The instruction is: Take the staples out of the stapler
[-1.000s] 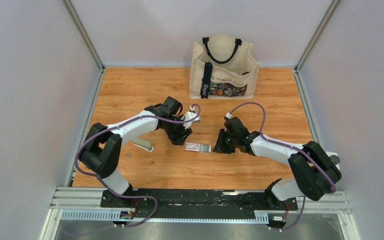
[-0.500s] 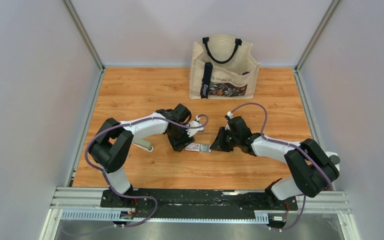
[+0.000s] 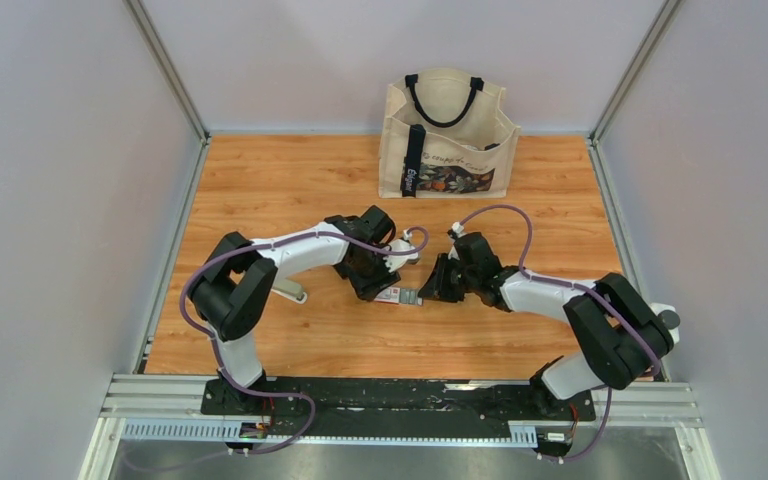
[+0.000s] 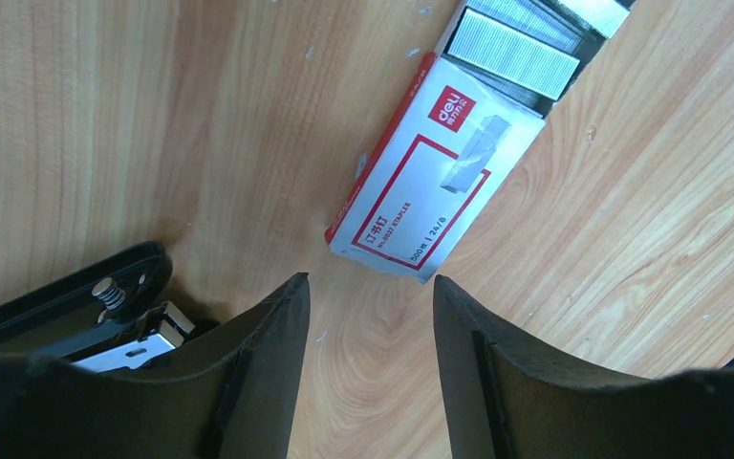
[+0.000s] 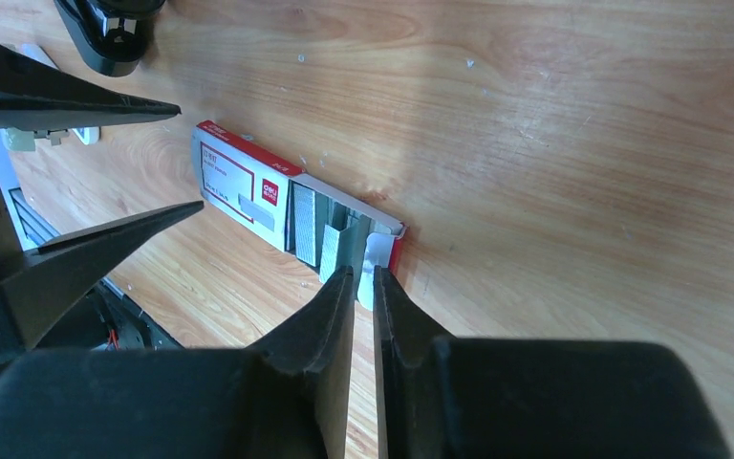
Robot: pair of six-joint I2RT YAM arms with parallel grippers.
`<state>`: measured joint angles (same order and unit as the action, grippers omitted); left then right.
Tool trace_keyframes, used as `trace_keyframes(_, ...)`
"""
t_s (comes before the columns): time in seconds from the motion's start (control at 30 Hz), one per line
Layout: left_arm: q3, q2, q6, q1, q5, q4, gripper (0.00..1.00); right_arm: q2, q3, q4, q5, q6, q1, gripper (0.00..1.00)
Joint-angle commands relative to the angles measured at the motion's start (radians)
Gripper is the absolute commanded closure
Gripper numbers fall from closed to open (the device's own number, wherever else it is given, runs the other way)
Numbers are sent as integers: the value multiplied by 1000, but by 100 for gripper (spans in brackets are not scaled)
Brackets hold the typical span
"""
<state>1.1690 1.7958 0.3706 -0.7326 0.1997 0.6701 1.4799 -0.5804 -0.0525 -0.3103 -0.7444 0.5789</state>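
The loose strip of staples does not show in any view. A black stapler [image 4: 53, 301] lies open at the lower left of the left wrist view, with its metal channel [image 4: 139, 335] showing. It also shows in the right wrist view [image 5: 110, 29]. My left gripper [image 3: 378, 283] is open and empty just above the wood [image 4: 368, 287], between the black stapler and a red-and-white staple box [image 4: 435, 191]. My right gripper [image 3: 428, 291] is shut with a hairline gap [image 5: 363, 275], its tips at the box's pulled-out tray end [image 5: 344, 234].
The box [image 3: 397, 296] lies between the two grippers, with its tray [image 4: 511, 53] full of refill staple blocks. A beige stapler [image 3: 288, 290] lies under my left arm. A canvas tote bag [image 3: 447, 135] stands at the back wall.
My left gripper has swung right and down to the staple box's left end. My right gripper has edged left up to the box's right end.
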Motion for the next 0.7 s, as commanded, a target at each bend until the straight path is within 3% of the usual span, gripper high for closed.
trace_keyframes(0.0, 27, 7, -18, -11, 6, 9, 41, -12, 5, -37, -7, 0, -7, 84)
trace_keyframes(0.4, -9, -101, 25, -11, -12, 63, 41, -113, 45, 34, 2, 31, -42, 84)
trace_keyframes(0.67, -2, -40, 67, -10, -100, 63, 42, -58, 44, -32, -32, 13, -51, 84)
